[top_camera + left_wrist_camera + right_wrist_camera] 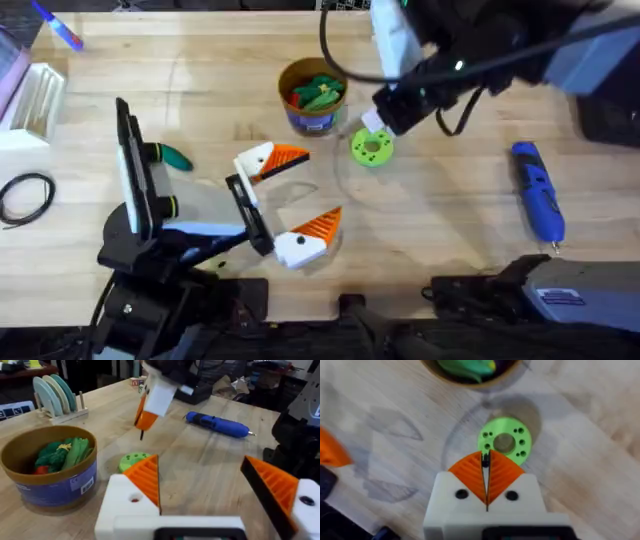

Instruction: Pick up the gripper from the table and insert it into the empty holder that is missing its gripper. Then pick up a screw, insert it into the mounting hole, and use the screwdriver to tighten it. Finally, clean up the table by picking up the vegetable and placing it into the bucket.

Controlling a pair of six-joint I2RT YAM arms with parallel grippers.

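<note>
Over the green disc, mid-desk: right tool hovers with pads pinched together on a small black screw. In the left wrist view the screw hangs point-down below the pads.

Left tool: fingers wide apart, holding nothing.

Holder is the left tool itself; the white-and-orange blocks are its two fingers. I take the one farther from the bases to be the gripper, apparently seated already; not certain which of the two it is.

Key relation: from the right tool, holder and gripper lie toward the left arm's side and nearer the bases. A small hole shows on a white block face; I judge it a candidate mounting hole. The screw's axis is vertical, so the hole's facing needs checking before I bring it across.

Screwdriver lies on the right side, well apart from the holder, long axis running away-to-near, tip toward the bases; right arm is nearer.

Vegetable is still on the desk beside the tall black plate, far from the bucket.
</note>
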